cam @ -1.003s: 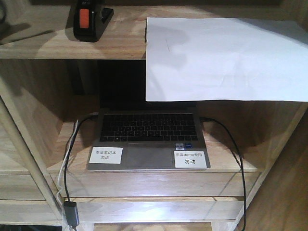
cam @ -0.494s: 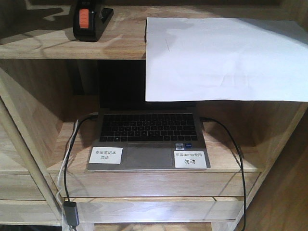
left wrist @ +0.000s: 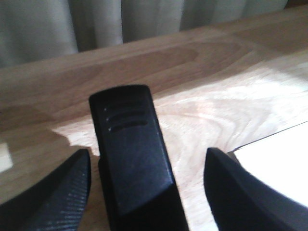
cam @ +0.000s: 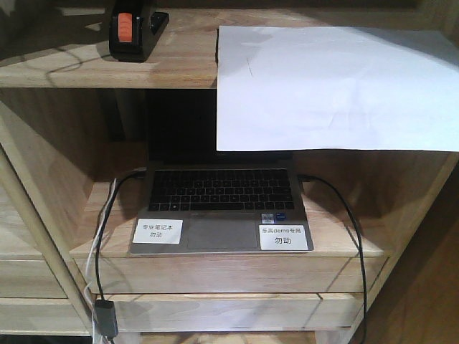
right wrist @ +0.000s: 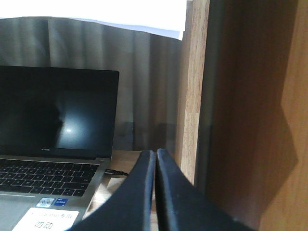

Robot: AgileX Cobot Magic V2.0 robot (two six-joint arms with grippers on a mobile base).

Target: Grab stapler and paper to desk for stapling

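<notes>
The stapler (left wrist: 130, 144) lies on the table (cam: 179, 68), left of the paper (cam: 330, 86), between the wide-open, empty left jaws with its long axis running along them, so that arm is nearer; the right jaws, closed on nothing, sit below by the laptop (right wrist: 53, 120).

My left claw (left wrist: 147, 153) shows 2 broad fingers (left wrist: 53, 192), both matt black with rounded tips. The one at the lower left carries a fine dotted grain across its face, while the other looks plain and dark. My right claw (right wrist: 156, 154) ends in 2 slim black fingers (right wrist: 137, 192), smooth with a faint sheen, each curving upward and narrowing to a thin rounded tip.
</notes>
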